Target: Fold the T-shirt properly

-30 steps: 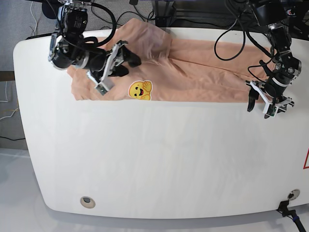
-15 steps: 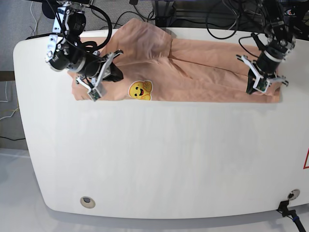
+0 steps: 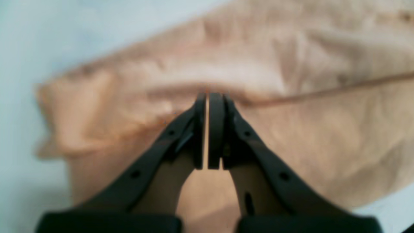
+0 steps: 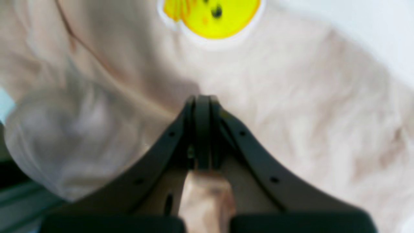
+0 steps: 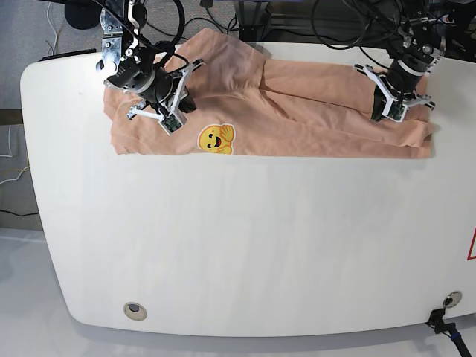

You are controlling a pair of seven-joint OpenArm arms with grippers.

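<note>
both pincers are pinching the t-shirt (image 5: 297, 104): left pincer (image 3: 207, 97) at a fold, right pincer (image 4: 202, 100) near the emoji (image 4: 210, 17).

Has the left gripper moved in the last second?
Yes. The left gripper went across the pale peach cotton T-shirt.
</note>
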